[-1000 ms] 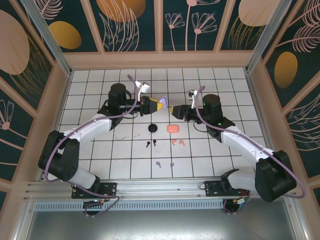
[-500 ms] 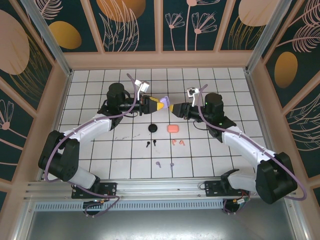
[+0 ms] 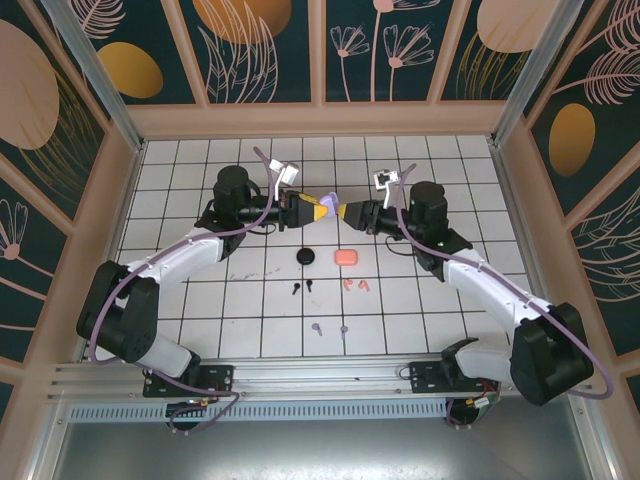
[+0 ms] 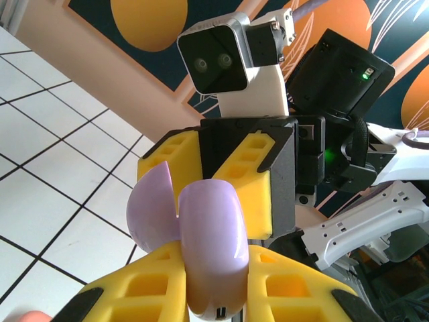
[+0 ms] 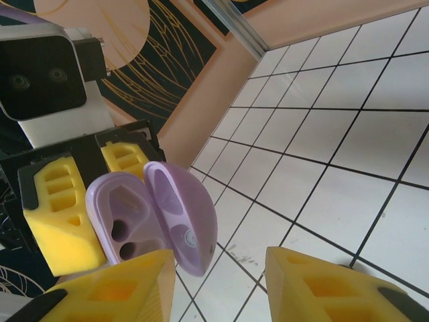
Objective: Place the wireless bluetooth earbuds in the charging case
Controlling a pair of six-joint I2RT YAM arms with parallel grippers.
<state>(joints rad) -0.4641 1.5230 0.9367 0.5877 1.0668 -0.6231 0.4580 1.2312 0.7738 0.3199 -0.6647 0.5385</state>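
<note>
Nearest the arm bases, on the white grid table (image 3: 180, 300), I see the lilac earbuds (image 3: 318, 327) lying a tile apart, tiny and short-stemmed, each far smaller than a tile. One row further out lie the black earbuds (image 3: 295, 290), close together, and to their right the salmon-pink earbuds (image 3: 347, 285), almost touching each other. All six earbuds are loose on the table, none in a case.

Beyond them sit two closed cases side by side. The black charging case (image 3: 306, 257) is a small dark disc, and the salmon-pink charging case (image 3: 345, 257) is a rounded pebble.

Further out, above the table, the two arms meet. The left gripper (image 3: 320, 210) is clamped on the lilac charging case (image 5: 151, 215), its yellow fingers pressing the base from both sides. Through the right wrist camera the case looks glossy and egg-shaped. Its lid is hinged open like a clamshell, and the paler inner tray shows two dark wells. From the left wrist camera I see only its smooth back and the lid fanned out to the left.

The right gripper (image 3: 345, 212) faces it nose to nose. Its fingers stand apart with a clear gap and grip nothing. One yellow finger (image 5: 114, 288) sits just below the open lid, and I cannot tell whether it touches.
</note>
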